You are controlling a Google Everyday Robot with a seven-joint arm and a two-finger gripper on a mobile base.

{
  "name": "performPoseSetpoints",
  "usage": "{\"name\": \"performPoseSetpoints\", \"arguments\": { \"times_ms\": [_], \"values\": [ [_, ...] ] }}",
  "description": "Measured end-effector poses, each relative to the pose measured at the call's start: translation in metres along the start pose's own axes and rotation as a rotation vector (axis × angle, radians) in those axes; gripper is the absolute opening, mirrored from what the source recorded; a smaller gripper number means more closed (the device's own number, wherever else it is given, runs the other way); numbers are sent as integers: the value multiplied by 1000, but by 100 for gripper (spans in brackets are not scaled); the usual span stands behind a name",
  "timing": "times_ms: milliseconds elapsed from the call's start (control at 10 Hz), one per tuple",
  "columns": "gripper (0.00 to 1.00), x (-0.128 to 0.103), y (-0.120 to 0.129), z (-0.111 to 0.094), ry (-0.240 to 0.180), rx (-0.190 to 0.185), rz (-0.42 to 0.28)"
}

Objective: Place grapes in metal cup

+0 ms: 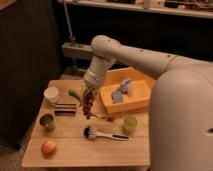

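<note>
Nearest, the apple (48,147) sits at the front of the table (80,152). Behind it the metal cup (46,121) stands at the left edge, apart from the grapes (88,104). They dangle over mid-table from the gripper (91,91), which seems clenched on their stem. The loose bunch could swing and clip the cup's rim, tipping it or spilling grapes.

Three cups are counted on the worktop (100,152): white cup (51,94), metal cup (47,121), green cup (130,123). One apple (48,148), one brush (102,134) and one yellow tray (131,102) are seen. One bunch of grapes (88,106) is held by the gripper (90,93) above the worktop.
</note>
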Motion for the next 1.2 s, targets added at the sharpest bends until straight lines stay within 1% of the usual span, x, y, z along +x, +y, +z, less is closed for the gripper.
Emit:
{"name": "performPoseSetpoints", "arguments": {
  "times_ms": [100,200,300,600,700,900,1000,1200],
  "values": [
    [0,-6,25,1,7,-3,-44],
    [0,-10,44,0,11,-2,-84],
    [0,-12,64,-5,12,-1,-127],
    [0,-11,89,-15,3,1,-181],
    [0,-14,96,-15,1,1,-192],
    [0,-19,118,-10,0,5,-232],
    [0,-20,128,-6,6,5,-256],
    [0,-22,141,6,29,-10,-307]
  ]
}}
